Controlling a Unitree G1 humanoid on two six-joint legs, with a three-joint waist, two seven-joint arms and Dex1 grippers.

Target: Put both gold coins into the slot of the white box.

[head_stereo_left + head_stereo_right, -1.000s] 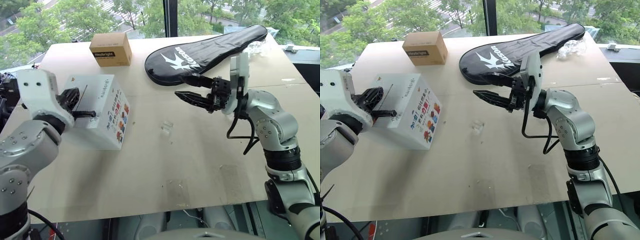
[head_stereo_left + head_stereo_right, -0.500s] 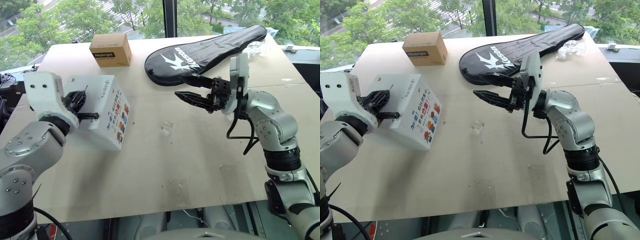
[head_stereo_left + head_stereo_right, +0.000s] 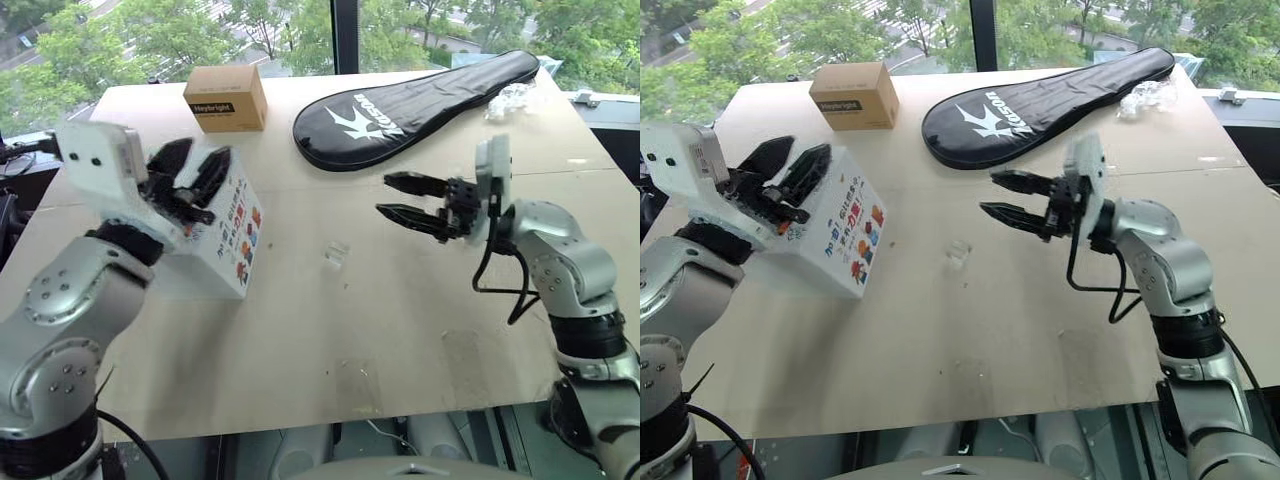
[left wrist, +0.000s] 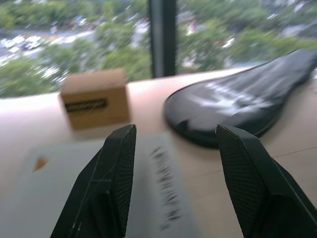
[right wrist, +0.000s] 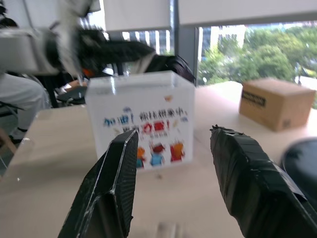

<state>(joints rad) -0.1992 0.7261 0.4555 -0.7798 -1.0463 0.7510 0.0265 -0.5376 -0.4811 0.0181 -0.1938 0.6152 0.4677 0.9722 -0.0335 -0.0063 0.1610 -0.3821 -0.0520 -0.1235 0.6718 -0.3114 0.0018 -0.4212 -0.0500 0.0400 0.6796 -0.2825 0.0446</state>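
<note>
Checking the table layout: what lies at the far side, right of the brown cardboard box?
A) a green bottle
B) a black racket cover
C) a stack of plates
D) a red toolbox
B: a black racket cover with a white bird logo lies right of the brown cardboard box.

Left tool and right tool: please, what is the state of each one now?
Left tool: open, holding nothing, above the white box.
Right tool: open, holding nothing, in the air above the table.
</note>
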